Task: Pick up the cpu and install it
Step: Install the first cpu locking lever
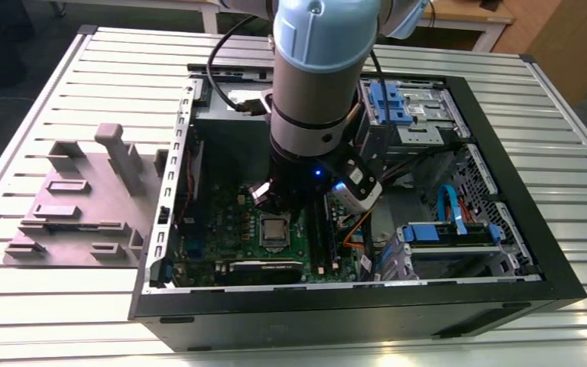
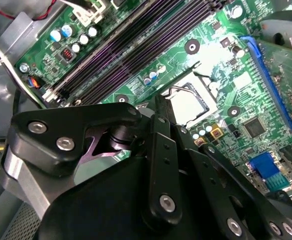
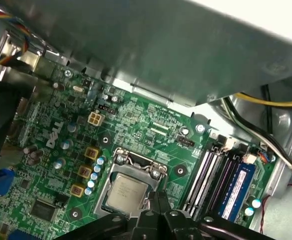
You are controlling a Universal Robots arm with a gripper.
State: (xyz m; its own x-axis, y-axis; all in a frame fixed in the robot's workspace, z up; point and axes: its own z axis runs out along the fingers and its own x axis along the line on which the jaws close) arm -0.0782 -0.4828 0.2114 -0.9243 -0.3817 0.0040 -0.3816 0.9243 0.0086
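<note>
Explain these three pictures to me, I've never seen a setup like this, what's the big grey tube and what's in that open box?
The grey tube is a robot arm reaching into an open computer case lying on a slatted metal table. One picture looks on from outside; the other two come from cameras riding near the arm's wrist. The black linkage there is its pincer. Below it lies the green motherboard. The silvery square, the cpu, already sits in its socket. A grey parts holder lies beside the case.

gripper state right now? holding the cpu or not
Gripper: fingers together, holding nothing that shows; the cpu sits in the socket just beside the fingertips.
</note>
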